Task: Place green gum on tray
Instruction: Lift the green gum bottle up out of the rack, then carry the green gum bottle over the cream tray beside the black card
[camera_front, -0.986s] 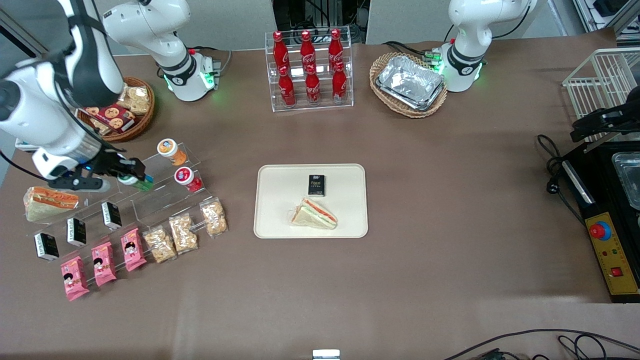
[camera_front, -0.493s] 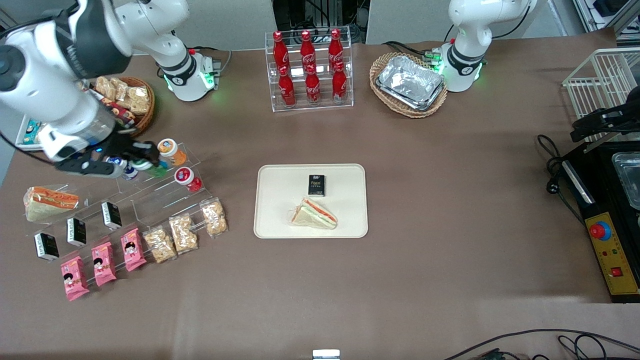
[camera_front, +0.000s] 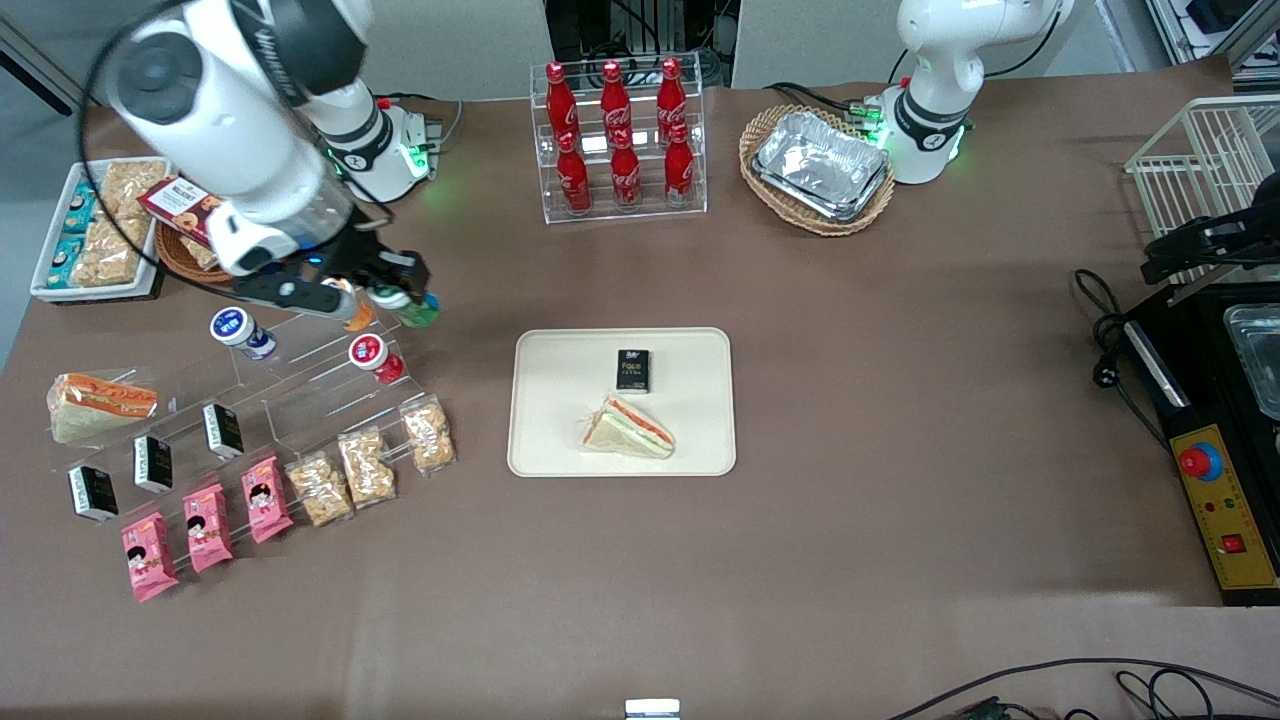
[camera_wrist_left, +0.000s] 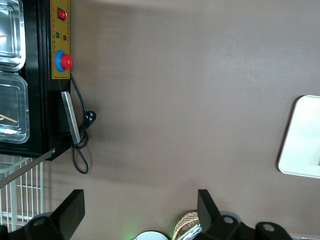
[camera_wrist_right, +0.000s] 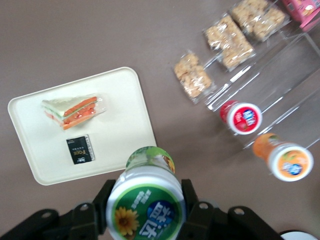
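Gripping the green gum (camera_wrist_right: 146, 208) in the end effector (camera_front: 408, 300), hovering above the bench beside the tray (camera_front: 560, 440), toward the working arm's end.

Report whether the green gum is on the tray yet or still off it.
Off it. The gripper holds the green gum in the air near the acrylic rack, short of the tray.
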